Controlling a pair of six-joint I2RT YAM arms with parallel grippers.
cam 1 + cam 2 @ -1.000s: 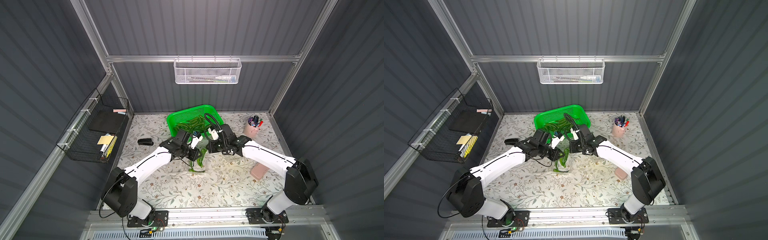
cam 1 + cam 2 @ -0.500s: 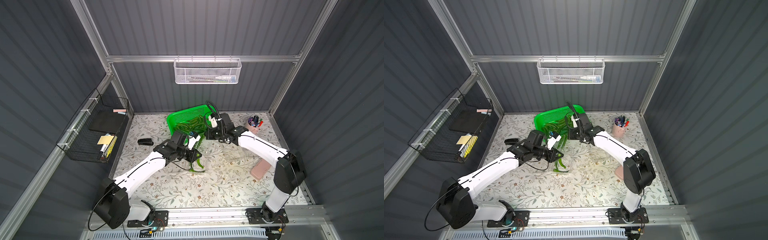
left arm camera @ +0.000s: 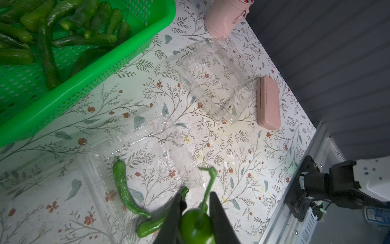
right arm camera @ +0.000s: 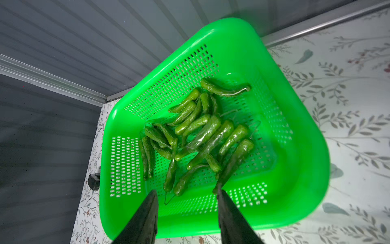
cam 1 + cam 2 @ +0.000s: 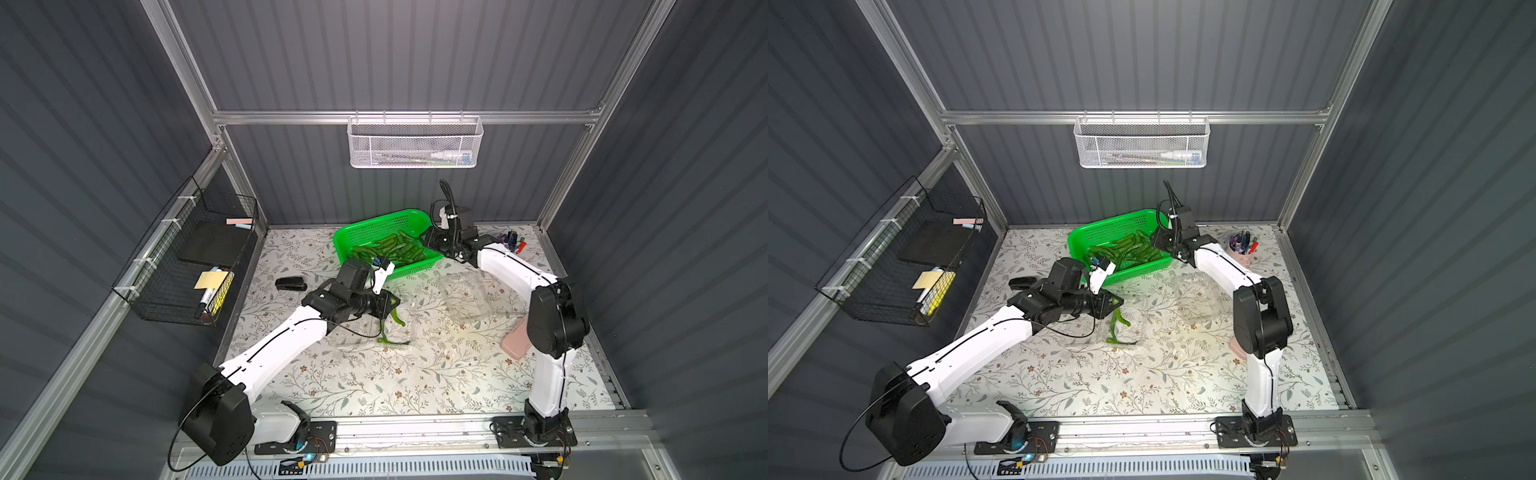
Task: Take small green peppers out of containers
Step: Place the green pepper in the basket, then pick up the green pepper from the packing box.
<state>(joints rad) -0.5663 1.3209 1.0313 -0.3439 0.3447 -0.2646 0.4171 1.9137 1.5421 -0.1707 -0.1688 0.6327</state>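
- Two pincers busy. Left pincer (image 3: 196, 198) is clenched on one held pepper (image 3: 195, 228), its stem poking out past the fingertips.
- Held pepper hangs over the near container (image 3: 137, 152), a clear clamshell lying open on the bench (image 3: 242, 169).
- Loose peppers (image 3: 124, 190), two of them, lie in that near container, one partly behind a finger.
- Far container (image 3: 213, 84), also clear, sits apart from it, just beside a pink case (image 3: 269, 103).
- Right pincer (image 4: 186, 202) is released, jaws wide, nothing between them, over the green basket (image 4: 295, 179).
- Basket peppers (image 4: 202, 135) are piled mid-basket. One dark one ends right at a fingertip, cannot tell if touching.
- In both top views the basket stands at the bench's back edge.
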